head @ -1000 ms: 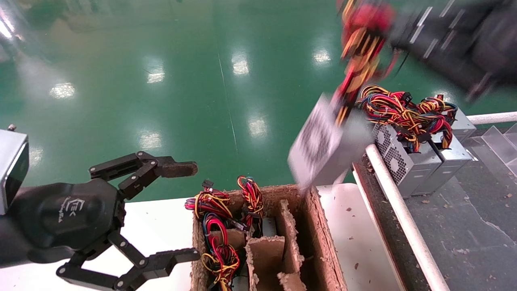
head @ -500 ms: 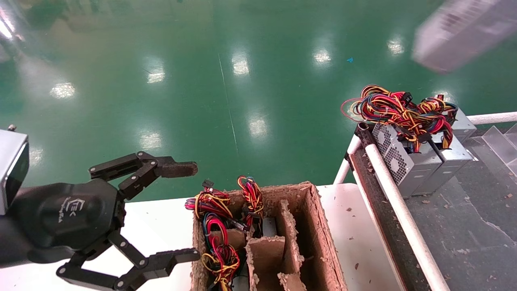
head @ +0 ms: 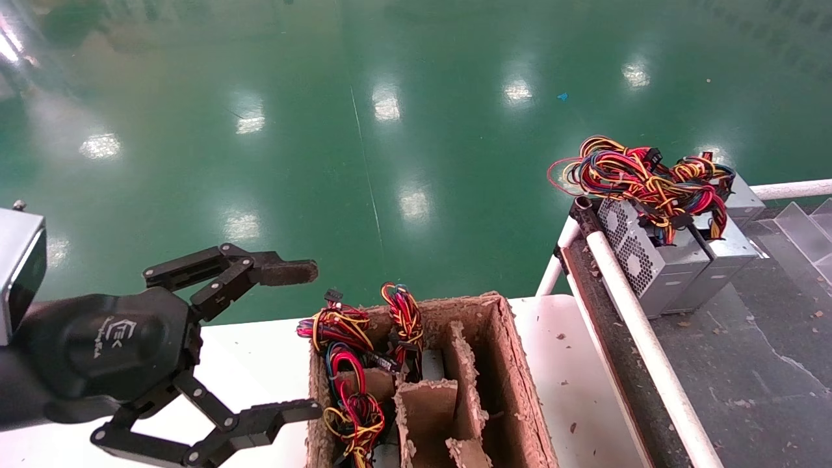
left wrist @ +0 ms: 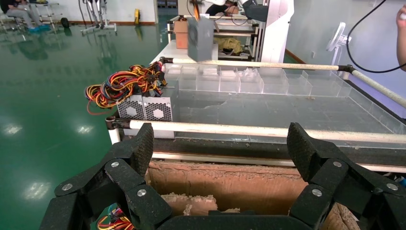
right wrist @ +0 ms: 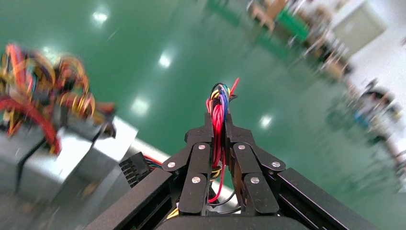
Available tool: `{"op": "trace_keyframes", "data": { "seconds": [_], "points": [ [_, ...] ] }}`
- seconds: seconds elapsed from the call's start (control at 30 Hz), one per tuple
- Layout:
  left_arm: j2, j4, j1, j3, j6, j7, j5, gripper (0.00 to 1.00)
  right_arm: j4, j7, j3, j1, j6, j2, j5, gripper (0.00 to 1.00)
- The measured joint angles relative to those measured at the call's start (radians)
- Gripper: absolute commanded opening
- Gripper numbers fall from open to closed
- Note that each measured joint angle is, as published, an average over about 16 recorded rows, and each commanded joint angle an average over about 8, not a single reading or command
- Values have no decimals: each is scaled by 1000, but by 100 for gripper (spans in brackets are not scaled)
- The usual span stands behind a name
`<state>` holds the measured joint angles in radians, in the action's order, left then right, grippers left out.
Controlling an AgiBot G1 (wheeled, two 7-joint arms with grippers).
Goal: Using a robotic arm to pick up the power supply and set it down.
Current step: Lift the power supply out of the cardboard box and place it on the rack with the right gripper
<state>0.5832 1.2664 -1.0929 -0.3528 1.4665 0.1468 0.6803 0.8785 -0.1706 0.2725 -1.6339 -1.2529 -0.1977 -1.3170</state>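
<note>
My right gripper (right wrist: 218,120) is shut on the power supply's bundle of red, yellow and blue wires (right wrist: 219,101), which stick out past its fingertips. The head view shows neither this gripper nor the power supply. In the left wrist view the power supply (left wrist: 200,32) shows as a grey metal box hanging in the air beyond the far rail. My left gripper (head: 299,341) stays parked at the lower left beside the cardboard box. It is open (left wrist: 220,143) with nothing between its fingers.
A worn cardboard box (head: 513,383) with dividers stands on the white table (head: 260,351) and holds wire-bundled units (head: 344,364). Two silver fan-grille boxes (head: 640,257) under tangled wires sit on the dark belt (head: 747,338) behind a white rail (head: 640,338). Clear bins (left wrist: 239,81) line its far side.
The power supply hung from the right gripper above the cardboard box, then swung up and to the right and left the head view. The left arm has not moved.
</note>
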Motion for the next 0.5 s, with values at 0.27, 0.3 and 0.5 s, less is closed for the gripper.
{"op": "trace_keyframes", "data": {
  "seconds": [0.27, 0.3, 0.5],
  "points": [
    [0, 0, 0, 0, 0, 0, 0, 100, -159, 121, 4, 119, -34, -11, 74, 0],
    [0, 0, 0, 0, 0, 0, 0, 100, -171, 134, 3, 131, -37, -16, 83, 0],
    [0, 0, 0, 0, 0, 0, 0, 100, -207, 181, 1, 181, -41, -53, 125, 0]
  ]
}}
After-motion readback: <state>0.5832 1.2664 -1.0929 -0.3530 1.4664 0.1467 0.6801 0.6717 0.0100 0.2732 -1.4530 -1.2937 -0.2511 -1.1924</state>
